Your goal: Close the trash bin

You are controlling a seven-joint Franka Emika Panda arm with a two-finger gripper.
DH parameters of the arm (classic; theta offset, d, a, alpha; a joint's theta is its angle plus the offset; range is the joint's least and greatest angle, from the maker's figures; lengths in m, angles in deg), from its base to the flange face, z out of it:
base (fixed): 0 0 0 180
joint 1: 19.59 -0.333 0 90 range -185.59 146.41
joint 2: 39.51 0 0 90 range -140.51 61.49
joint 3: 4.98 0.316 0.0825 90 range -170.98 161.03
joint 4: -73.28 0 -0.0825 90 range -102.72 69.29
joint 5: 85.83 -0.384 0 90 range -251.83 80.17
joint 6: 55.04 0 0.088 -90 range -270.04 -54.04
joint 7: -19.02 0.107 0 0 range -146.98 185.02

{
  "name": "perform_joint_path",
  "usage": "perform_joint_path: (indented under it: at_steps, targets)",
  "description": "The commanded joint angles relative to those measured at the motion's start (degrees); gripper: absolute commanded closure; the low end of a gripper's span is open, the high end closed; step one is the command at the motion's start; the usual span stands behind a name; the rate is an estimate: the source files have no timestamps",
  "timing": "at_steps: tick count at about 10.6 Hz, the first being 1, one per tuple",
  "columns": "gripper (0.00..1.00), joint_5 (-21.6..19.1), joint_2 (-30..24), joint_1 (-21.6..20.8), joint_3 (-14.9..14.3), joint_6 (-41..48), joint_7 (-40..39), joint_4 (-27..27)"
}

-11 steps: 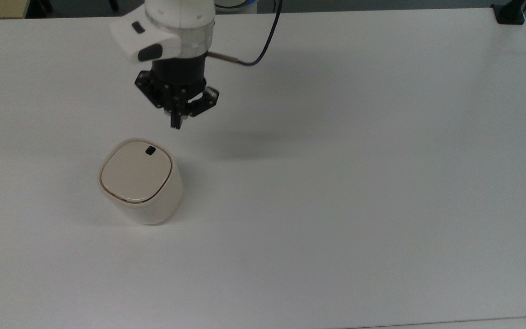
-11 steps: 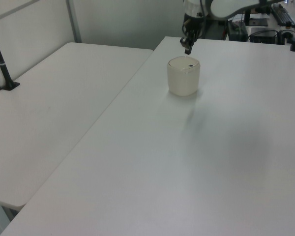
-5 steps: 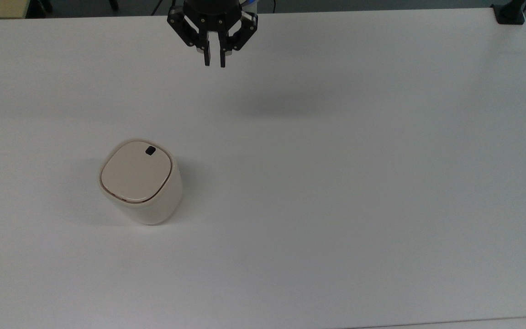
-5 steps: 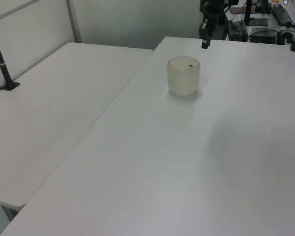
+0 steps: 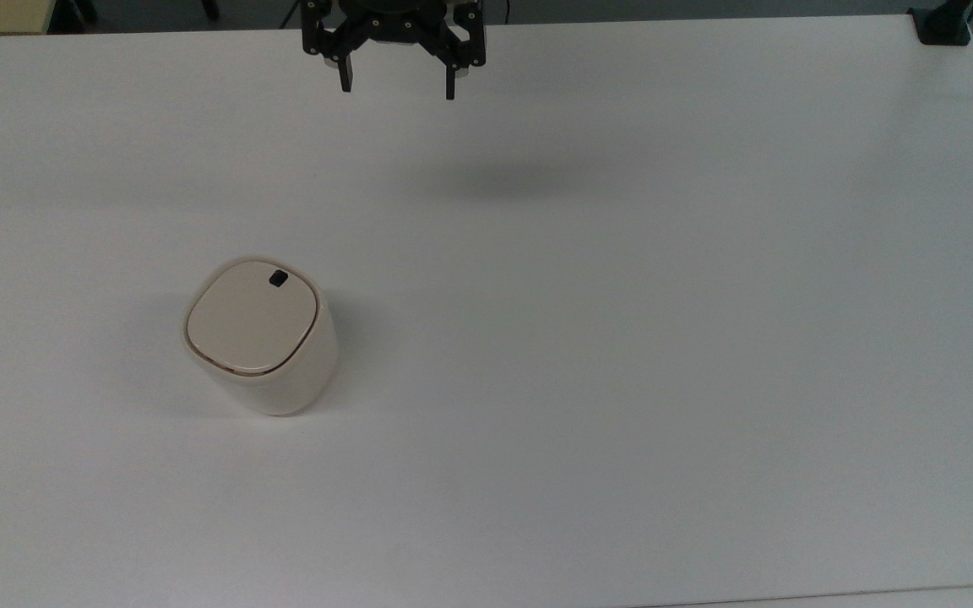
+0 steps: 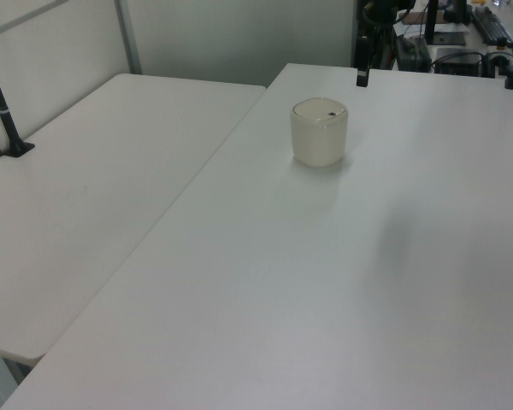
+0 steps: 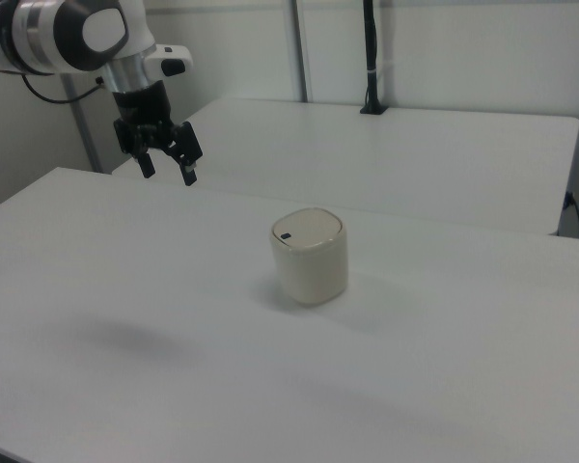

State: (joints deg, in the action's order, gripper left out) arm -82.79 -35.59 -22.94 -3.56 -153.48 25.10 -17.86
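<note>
trash bin sat upright on desk, top view's left. claw, well apart, had spread wide w/ nothing held since 0.5 s ago; task looked done.

The arm is cut off by the top view's upper edge, so just the black gripper and a sliver of wrist show there. In the left view the gripper is a small dark shape near the table's far edge, one finger in line with the other, too small to read the spread. The table runs past the top view's left and bottom edges, hiding its near corners. The trash bin shows a closed lid, so its inside is hidden; its base on the far side is behind its own body. In the right view the arm is cropped at the left edge.
</note>
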Motion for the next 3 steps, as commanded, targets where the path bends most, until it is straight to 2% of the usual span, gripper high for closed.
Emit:
perform_joint_path:
  at_steps: [1, 3]
  targets:
    - [0.0, 1.0, -1.72, -0.86, -0.45, 0.71, -1.25, -2.81]
    - [0.0, 1.0, -1.81, -0.61, -0.53, 0.88, -1.07, -2.47]
